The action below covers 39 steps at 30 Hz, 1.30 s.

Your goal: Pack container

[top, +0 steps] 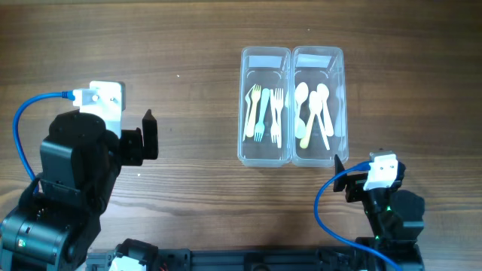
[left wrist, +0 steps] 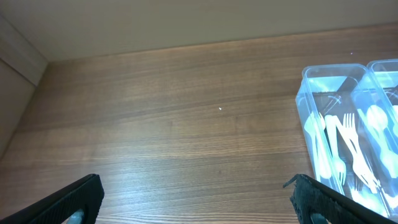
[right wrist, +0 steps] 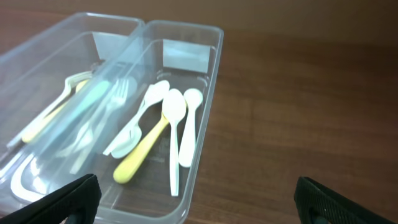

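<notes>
Two clear plastic containers stand side by side at the table's middle right. The left container [top: 265,154] holds several plastic forks [top: 263,113]. The right container [top: 340,98] holds several plastic spoons [top: 315,113], one yellow. Both show in the right wrist view: the fork container [right wrist: 37,56] and the spoon container [right wrist: 208,93] with spoons [right wrist: 168,121]. My left gripper [left wrist: 196,202] is open and empty over bare table, left of the containers [left wrist: 311,124]. My right gripper [right wrist: 198,199] is open and empty, just in front of the spoon container's near right corner.
The wooden table [top: 188,75] extends around the containers. A blue cable [top: 34,105] loops off the left arm, another [top: 324,203] off the right arm. A wall edge [left wrist: 18,56] shows at the far left of the left wrist view.
</notes>
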Each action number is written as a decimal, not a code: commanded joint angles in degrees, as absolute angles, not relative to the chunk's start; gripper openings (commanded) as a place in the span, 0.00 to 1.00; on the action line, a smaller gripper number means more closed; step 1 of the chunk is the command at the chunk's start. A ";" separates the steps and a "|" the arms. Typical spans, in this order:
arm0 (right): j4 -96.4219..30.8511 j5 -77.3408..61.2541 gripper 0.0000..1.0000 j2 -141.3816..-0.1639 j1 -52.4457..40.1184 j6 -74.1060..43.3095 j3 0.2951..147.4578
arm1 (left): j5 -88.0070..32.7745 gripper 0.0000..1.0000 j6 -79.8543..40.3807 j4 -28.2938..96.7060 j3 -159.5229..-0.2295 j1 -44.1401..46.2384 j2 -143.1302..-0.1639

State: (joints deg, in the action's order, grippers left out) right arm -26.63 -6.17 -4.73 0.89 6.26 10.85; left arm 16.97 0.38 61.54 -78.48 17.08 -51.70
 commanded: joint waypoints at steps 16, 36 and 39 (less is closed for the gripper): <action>-23.22 -5.54 1.00 -2.31 1.21 6.02 7.79 | 16.27 1.00 1.28 61.43 -78.59 16.60 -51.40; -23.22 -5.54 1.00 -2.31 1.21 6.02 7.79 | 16.25 1.00 1.26 60.99 -75.29 16.05 -46.89; -23.22 -5.54 1.00 -2.31 1.21 6.02 7.79 | 10.17 1.00 0.86 56.27 -68.99 12.53 -41.56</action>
State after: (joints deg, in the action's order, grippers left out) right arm -23.51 -6.13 -3.18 0.89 6.31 7.94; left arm 16.14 0.38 60.18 -74.87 15.99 -46.87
